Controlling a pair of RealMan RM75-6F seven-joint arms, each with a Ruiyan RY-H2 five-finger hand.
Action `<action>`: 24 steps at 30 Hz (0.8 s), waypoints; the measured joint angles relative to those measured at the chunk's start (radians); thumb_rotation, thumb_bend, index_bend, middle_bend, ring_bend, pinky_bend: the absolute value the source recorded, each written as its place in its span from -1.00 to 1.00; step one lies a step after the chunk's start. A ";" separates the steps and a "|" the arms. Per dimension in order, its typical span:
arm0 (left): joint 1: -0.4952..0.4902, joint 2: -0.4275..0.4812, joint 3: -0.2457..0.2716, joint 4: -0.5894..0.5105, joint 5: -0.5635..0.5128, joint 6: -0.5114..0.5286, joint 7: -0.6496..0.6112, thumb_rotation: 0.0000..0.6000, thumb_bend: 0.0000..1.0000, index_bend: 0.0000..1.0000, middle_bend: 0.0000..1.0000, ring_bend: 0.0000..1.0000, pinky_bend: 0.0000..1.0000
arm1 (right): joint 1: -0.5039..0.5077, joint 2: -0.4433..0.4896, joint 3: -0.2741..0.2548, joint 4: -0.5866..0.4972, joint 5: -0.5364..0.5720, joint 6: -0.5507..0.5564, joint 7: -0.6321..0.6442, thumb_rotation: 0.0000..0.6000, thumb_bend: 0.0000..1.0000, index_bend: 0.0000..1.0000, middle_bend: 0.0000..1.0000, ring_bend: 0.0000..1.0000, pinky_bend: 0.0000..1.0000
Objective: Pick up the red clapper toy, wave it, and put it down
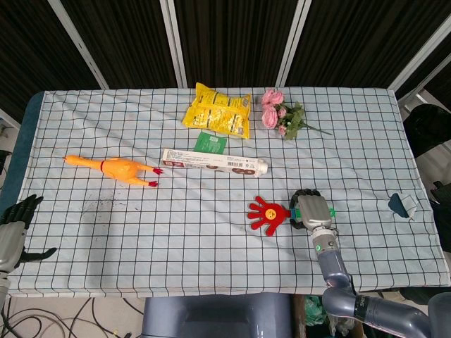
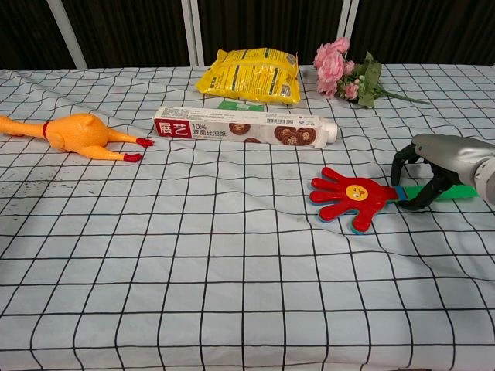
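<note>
The red clapper toy (image 1: 266, 213) (image 2: 352, 197), shaped like a hand with a smiley face, lies flat on the checked cloth right of centre. Its green handle (image 2: 452, 190) points to the right. My right hand (image 1: 312, 210) (image 2: 433, 166) sits over that handle with its dark fingers (image 2: 404, 174) curled down around it, gripping it where it joins the red palm. My left hand (image 1: 15, 225) hangs off the table's left edge, fingers apart and holding nothing; only the head view shows it.
A rubber chicken (image 1: 116, 169) (image 2: 77, 135) lies at the left. A long white box (image 1: 215, 162) (image 2: 244, 127) sits just behind the toy, with a yellow bag (image 1: 218, 111) (image 2: 249, 75) and pink flowers (image 1: 282, 116) (image 2: 348, 73) further back. A small blue-white object (image 1: 404, 205) lies near the right edge.
</note>
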 measured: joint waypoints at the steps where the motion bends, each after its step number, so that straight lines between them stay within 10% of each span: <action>1: 0.000 0.000 0.000 0.000 0.000 0.000 0.000 1.00 -1.00 -1.00 -1.00 -1.00 -1.00 | 0.000 0.000 0.000 0.001 -0.001 0.000 0.000 1.00 -0.40 0.07 -0.51 -0.68 -0.69; 24: 0.000 -0.001 0.000 0.000 0.001 0.001 -0.001 1.00 -1.00 -1.00 -1.00 -1.00 -1.00 | 0.000 0.003 -0.002 -0.006 -0.010 0.000 0.019 1.00 -0.37 0.10 -0.48 -0.68 -0.69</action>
